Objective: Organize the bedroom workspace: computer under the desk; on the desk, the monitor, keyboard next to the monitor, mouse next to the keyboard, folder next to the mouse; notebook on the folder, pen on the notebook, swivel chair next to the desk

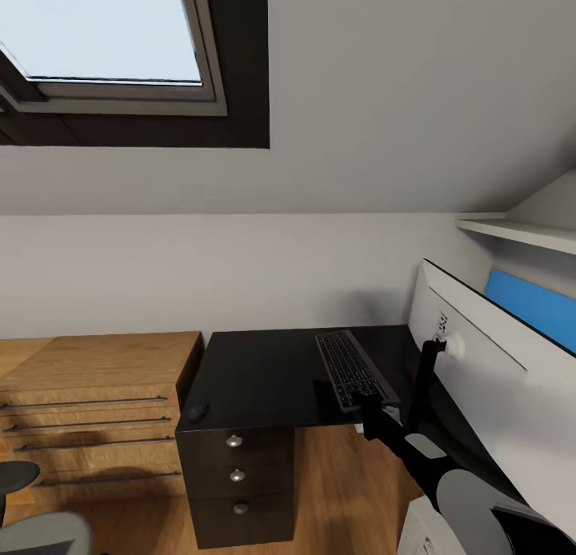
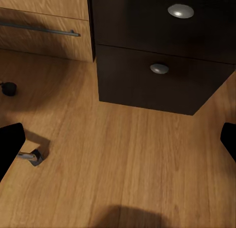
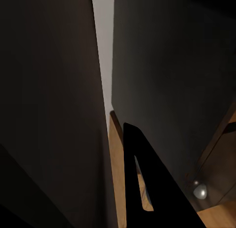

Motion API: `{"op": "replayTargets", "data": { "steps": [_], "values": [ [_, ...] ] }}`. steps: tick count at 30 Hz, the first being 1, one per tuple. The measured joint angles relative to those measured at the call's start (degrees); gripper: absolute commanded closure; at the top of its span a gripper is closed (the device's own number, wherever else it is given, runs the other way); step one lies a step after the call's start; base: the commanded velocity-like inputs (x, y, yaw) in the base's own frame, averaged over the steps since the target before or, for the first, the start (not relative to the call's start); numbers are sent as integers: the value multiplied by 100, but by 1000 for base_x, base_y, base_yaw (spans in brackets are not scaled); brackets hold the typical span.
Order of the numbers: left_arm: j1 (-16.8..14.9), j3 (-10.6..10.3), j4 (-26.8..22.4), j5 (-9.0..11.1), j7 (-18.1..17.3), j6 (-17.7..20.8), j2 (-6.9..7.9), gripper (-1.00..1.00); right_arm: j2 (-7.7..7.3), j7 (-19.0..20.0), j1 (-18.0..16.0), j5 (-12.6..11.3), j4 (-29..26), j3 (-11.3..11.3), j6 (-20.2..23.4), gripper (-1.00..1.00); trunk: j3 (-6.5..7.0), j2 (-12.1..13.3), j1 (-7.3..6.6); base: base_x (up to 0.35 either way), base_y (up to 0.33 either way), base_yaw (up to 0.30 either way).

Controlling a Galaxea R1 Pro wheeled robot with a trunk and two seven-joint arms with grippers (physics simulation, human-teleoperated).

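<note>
**Desk** (image 1: 264,379): glossy black top at centre of the head view, black drawer unit (image 1: 236,479) beneath its near-left end.

**Keyboard** (image 1: 352,369): held by the right gripper just above the desk top at about 3 o'clock of the top's middle, its near end at the front edge.

**Mouse** (image 1: 198,410): on the desk's near-left corner, about 8 o'clock from the keyboard and well apart from it.

**Monitor** (image 1: 480,355): white back facing the camera, at 3 o'clock of the keyboard, its black stand (image 1: 424,371) just beside the keyboard's near end.

**Swivel chair**: a chrome leg and castor (image 2: 32,156) show on the wooden floor in the left wrist view.

**Right gripper** (image 1: 374,407): holding the keyboard at its near end.

**Left gripper** (image 2: 118,139): fingers spread wide, hanging over bare floor before the drawer unit, empty.

**Step in hand**, judged: settling the keyboard next to the monitor.

**Next move**, judged: bringing the mouse alongside the keyboard, which calls for a reach to the desk's near-left corner and a small, low pinch.
</note>
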Motion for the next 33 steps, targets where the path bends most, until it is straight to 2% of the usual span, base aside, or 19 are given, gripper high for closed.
{"op": "replayTargets", "data": {
  "steps": [33],
  "values": [
    [-1,1,0,0,1,0,2,-100,2,51,-1,-29,159,2,43,100,0,0,0,0,0,0]
  ]
}}
